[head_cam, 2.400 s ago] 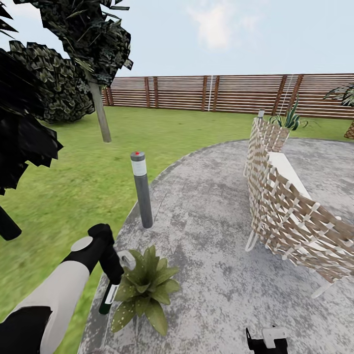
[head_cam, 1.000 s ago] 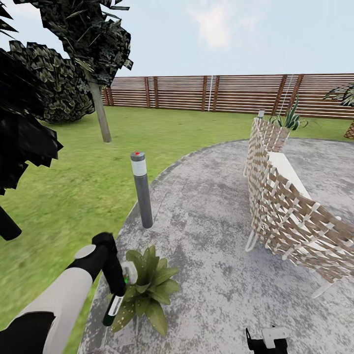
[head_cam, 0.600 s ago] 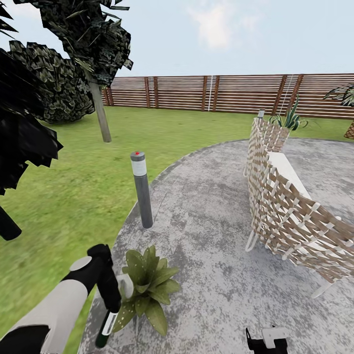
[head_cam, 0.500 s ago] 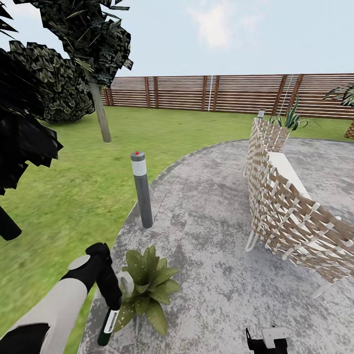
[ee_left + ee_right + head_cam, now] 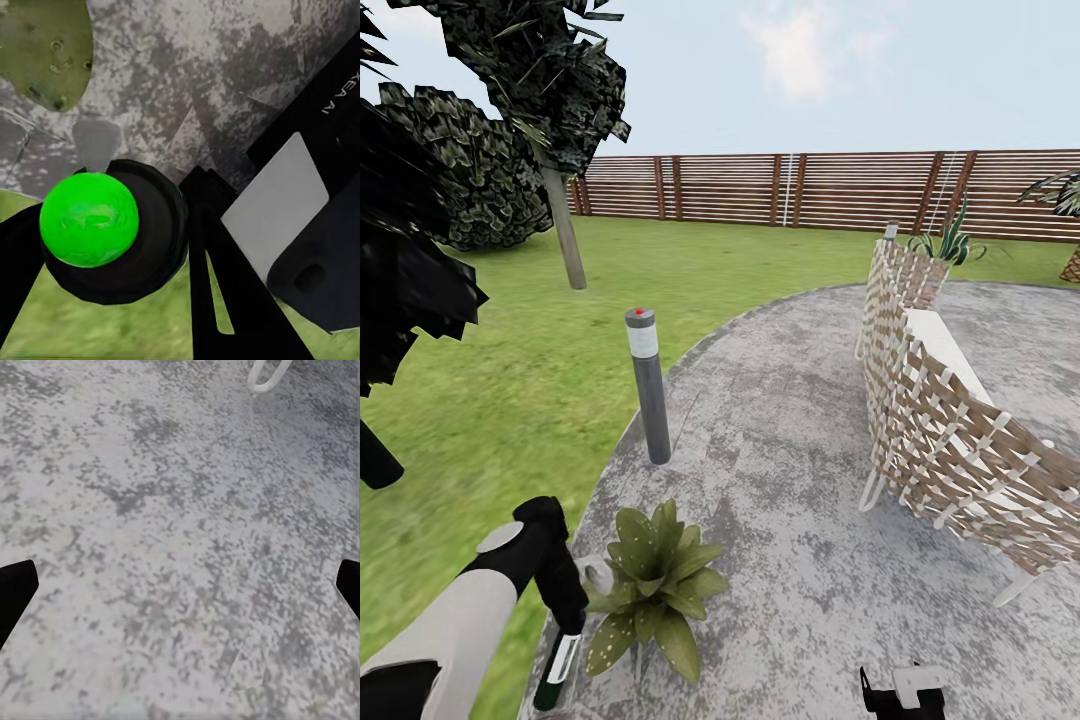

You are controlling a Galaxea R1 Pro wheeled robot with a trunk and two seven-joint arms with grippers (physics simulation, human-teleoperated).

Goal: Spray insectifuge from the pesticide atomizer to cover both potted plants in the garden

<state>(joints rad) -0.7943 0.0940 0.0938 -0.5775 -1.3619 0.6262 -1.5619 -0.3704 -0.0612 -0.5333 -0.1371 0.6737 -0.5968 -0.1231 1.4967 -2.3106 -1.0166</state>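
Pesticide atomizer (image 5: 556, 668) hangs near-vertical from the left gripper (image 5: 565, 610), base down toward the patio (image 5: 780, 480) edge, pale spray head (image 5: 598, 576) up beside the fingers, nozzle facing the potted plant (image 5: 650, 585) just to its right. Left gripper is clenched on the bottle neck. Pot itself hidden under leaves. Right gripper (image 5: 180, 589) hovers over bare patio, fingers spread wide, holding nothing.

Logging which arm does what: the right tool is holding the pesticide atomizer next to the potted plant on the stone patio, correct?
Not the right one. The head view shows the left tool holding the pesticide atomizer next to the potted plant on the stone patio. The right tool holds nothing.
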